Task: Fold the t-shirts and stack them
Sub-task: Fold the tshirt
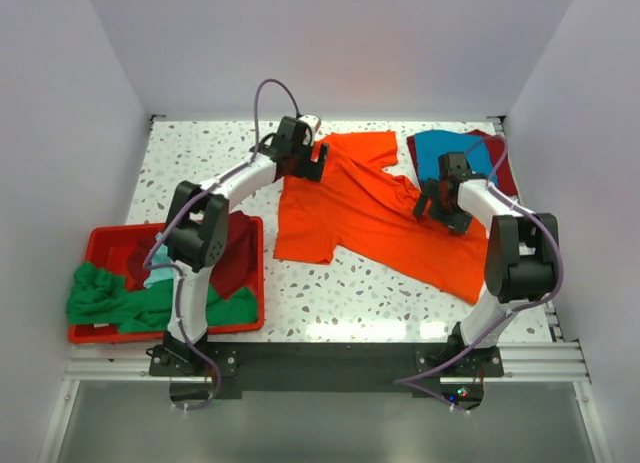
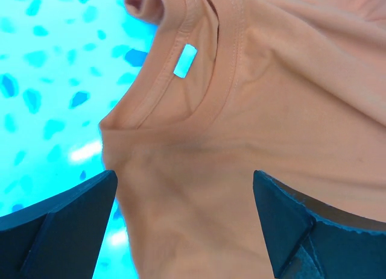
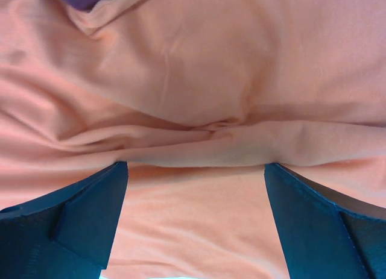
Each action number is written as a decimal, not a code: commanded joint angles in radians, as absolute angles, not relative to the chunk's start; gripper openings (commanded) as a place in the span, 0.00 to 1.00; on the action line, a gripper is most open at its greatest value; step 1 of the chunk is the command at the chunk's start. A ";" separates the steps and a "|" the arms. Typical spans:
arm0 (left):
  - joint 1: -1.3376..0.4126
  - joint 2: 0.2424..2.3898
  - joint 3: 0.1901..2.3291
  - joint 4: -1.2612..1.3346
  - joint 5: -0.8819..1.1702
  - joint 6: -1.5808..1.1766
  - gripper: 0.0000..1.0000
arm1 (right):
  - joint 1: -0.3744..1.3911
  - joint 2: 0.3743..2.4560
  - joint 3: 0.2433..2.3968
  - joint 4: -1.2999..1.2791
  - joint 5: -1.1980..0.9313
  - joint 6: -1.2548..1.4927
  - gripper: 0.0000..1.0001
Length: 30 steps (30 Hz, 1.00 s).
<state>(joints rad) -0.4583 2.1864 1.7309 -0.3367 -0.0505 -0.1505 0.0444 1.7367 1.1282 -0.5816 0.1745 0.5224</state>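
Hovering with the left gripper over the collar of the orange t-shirt, jaws wide, grasping nothing; with the right gripper over a mid-body crease, equally released. Spread flat across the middle of the table, long axis diagonal: collar toward the far edge, hem toward the near right corner. Shown only from the left wrist: neck label.

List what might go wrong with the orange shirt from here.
1. The left claw hangs open over the collar; it may catch only one layer, so the orange shirt lifts unevenly.
2. The right claw is open over a bunched ridge; gripping there could fold the wrinkle in.
3. The blue shirt lies close by; dragging may disturb it.
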 commanded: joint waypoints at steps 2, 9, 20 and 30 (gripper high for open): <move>-0.457 1.941 1.596 -0.311 -0.072 -0.231 1.00 | 0.038 1.629 1.151 -0.595 0.166 0.480 0.99; -0.468 1.891 1.404 -0.282 -0.026 -0.304 1.00 | 0.040 1.536 1.039 -0.562 0.059 0.491 0.98; -0.462 2.072 1.450 -0.209 0.031 -0.292 1.00 | 0.038 1.649 0.968 -0.483 0.064 0.506 0.98; -0.451 2.158 1.498 -0.187 0.025 -0.252 1.00 | 0.037 1.743 1.038 -0.503 0.152 0.497 0.99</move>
<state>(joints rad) -0.4644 2.1056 1.4574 -0.2043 0.0116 -0.2710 0.0444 1.7031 1.0130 -0.5159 0.1165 0.4969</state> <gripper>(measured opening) 0.997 0.987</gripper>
